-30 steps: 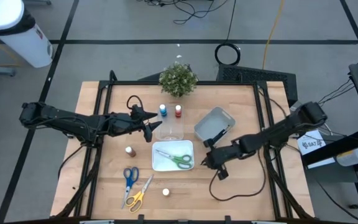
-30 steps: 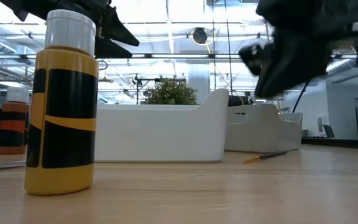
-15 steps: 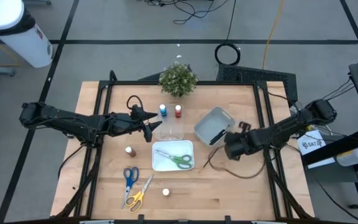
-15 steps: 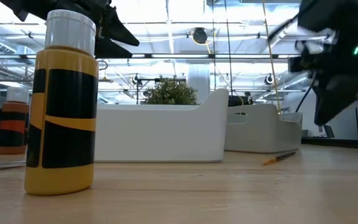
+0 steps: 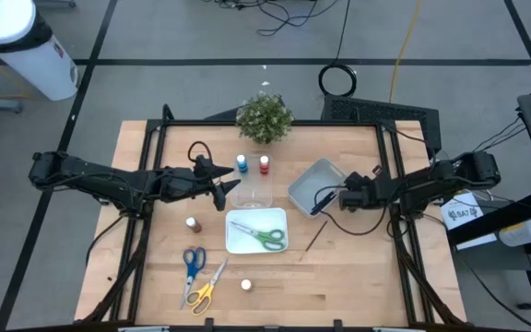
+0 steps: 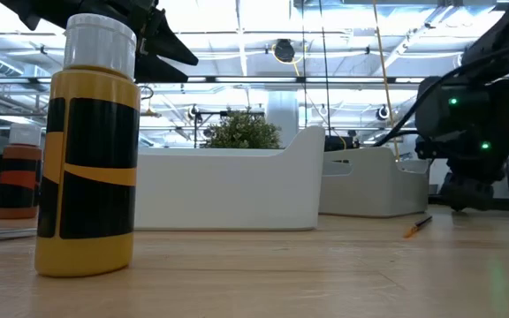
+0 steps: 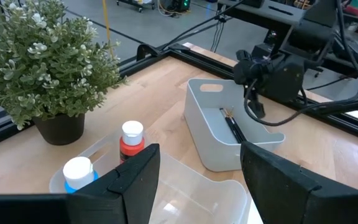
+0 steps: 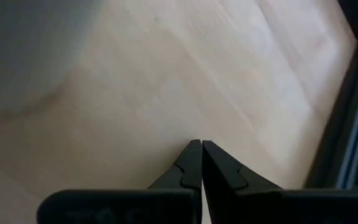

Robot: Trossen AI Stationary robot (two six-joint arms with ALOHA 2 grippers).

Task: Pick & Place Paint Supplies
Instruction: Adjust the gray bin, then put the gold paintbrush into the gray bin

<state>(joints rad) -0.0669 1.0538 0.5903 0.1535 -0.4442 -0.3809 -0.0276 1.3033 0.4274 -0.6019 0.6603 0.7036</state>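
In the high view my left gripper (image 5: 221, 192) hovers open beside the clear tray (image 5: 253, 190), with the blue bottle (image 5: 241, 163) and red bottle (image 5: 265, 164) just beyond. My right gripper (image 5: 342, 197) is shut, with nothing between its fingers (image 8: 201, 146), low over bare wood by the grey tray (image 5: 318, 183), which holds two brushes (image 7: 232, 129). Another brush (image 5: 313, 237) lies flat on the table. Green scissors (image 5: 267, 238) lie in the white tray (image 5: 247, 243). The brown bottle (image 5: 193, 224), whitish-capped yellow bottle (image 6: 91, 150), blue scissors (image 5: 192, 261) and yellow scissors (image 5: 205, 290) rest on the wood.
A potted plant (image 5: 265, 117) stands at the far edge, behind the bottles. A black cable (image 5: 367, 229) loops on the table below my right arm. Black frame rails run along the left and right sides. Bare wood lies near the front right corner (image 5: 358, 286).
My right gripper has swung from beside the white tray's right end toward the far right, ending beside the grey tray. The loose brush on the table has slid a little toward the right edge.
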